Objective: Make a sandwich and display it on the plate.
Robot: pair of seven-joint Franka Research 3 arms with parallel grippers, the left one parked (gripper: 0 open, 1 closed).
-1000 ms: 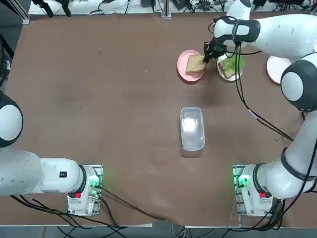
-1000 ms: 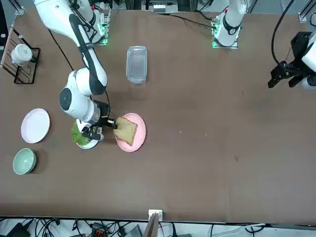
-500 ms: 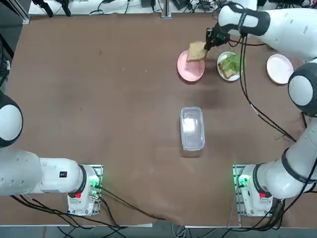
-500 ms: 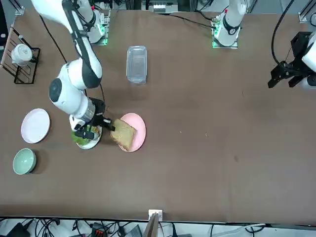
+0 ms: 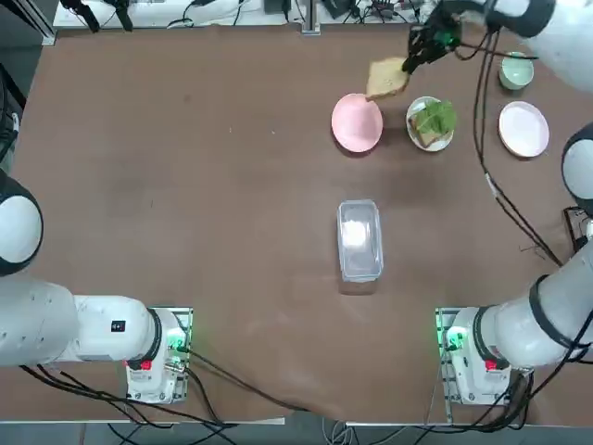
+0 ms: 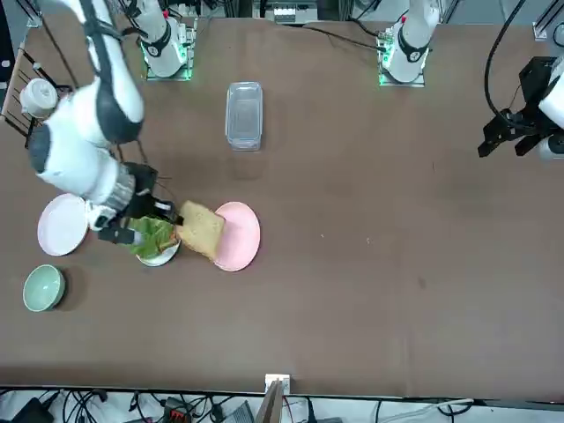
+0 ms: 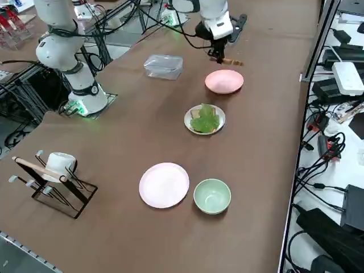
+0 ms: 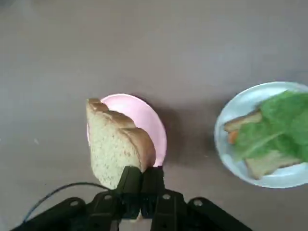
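My right gripper [image 5: 414, 57] hangs in the air, shut on one edge of a tan toasted bread slice [image 5: 386, 79]. The slice [image 8: 118, 144] floats above the empty pink plate [image 8: 147, 118], between that plate and the small white plate [image 5: 412, 116]. On the white plate [image 8: 222, 139] lies another bread slice with a green lettuce leaf [image 8: 274, 125] on top. From the front, the held slice [image 6: 201, 231] sits between the pink plate [image 6: 240, 238] and the lettuce [image 6: 152, 233].
A clear lidded container [image 5: 359, 239] lies mid-table. A second pale round plate [image 5: 523, 128] and a small pale-green bowl [image 5: 515, 71] sit to the right of the white plate. A wire rack with a cup [image 7: 54, 170] stands at the table's right end.
The gripper has lifted the bread slice off the pink plate and carried it up and toward the far right. The pink plate is now bare.
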